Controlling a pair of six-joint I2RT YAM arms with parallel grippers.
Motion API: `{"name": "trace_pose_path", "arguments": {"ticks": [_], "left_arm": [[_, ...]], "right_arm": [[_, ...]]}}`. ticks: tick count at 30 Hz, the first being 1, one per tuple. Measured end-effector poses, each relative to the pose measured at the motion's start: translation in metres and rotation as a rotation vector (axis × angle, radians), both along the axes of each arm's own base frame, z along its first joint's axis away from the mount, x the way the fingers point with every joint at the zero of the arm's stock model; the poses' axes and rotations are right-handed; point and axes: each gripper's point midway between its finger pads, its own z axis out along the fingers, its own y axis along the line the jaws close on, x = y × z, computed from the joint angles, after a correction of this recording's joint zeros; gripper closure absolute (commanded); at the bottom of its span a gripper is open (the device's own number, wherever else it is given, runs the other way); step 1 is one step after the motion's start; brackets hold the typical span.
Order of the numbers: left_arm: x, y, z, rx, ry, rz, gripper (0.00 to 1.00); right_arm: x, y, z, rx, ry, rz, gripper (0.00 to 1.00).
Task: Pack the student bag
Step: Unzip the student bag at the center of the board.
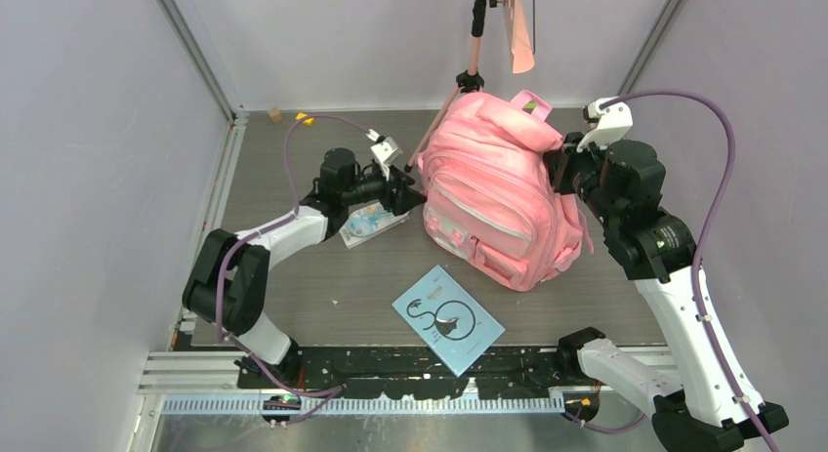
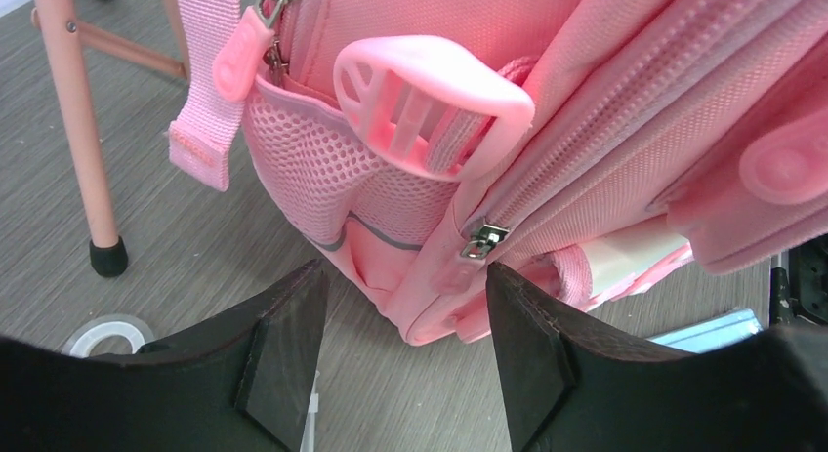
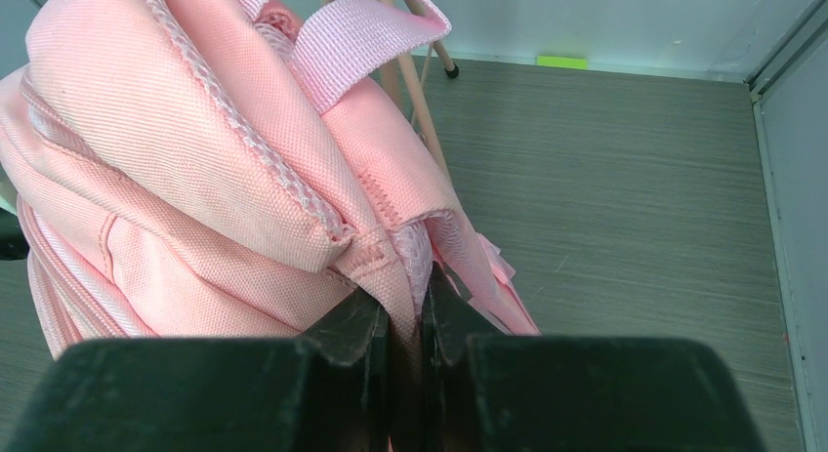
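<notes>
The right gripper (image 3: 408, 325) is pinched tight on a fold of the student bag (image 1: 503, 193), fabric filling the narrow slit between its jaws at the bag's right side (near the shoulder straps). The left gripper (image 2: 400, 359) stands spread wide, nothing between its jaws, just short of the bag's lower left corner where a zip pull (image 2: 482, 239) and mesh pocket (image 2: 322, 174) face it. The bag sits mid-table between both arms. Bare tabletop (image 1: 293, 296) lies nearer the bases, apart from a blue booklet (image 1: 447, 319) in front of the bag. A packet (image 1: 368, 222) lies under the left wrist; a pink stand (image 1: 467, 76) rises behind the bag.
</notes>
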Motion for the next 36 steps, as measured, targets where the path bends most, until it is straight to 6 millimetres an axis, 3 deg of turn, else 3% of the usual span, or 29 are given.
{"name": "trace_pose_path", "arguments": {"ticks": [2, 5, 13, 24, 31, 36], "left_arm": [[0.001, -0.003, -0.002, 0.002, 0.003, -0.005, 0.39], [0.003, -0.007, -0.001, 0.002, 0.001, -0.012, 0.52], [-0.003, -0.017, 0.004, -0.008, -0.006, -0.057, 1.00], [-0.004, -0.013, 0.006, -0.011, -0.001, -0.027, 1.00], [-0.008, 0.001, 0.034, 0.021, -0.104, 0.022, 1.00], [-0.010, 0.006, 0.034, 0.070, -0.120, 0.018, 1.00]], "right_arm": [[0.000, 0.000, 0.000, 0.000, 0.000, 0.000, 1.00], [0.000, 0.000, 0.000, 0.000, 0.000, 0.000, 1.00], [0.000, -0.001, -0.001, -0.002, 0.003, -0.004, 1.00], [0.000, -0.001, -0.001, -0.002, 0.003, -0.005, 1.00], [0.000, -0.001, -0.001, -0.002, 0.003, -0.004, 1.00], [0.000, -0.001, -0.001, -0.002, 0.002, -0.004, 1.00]]}}
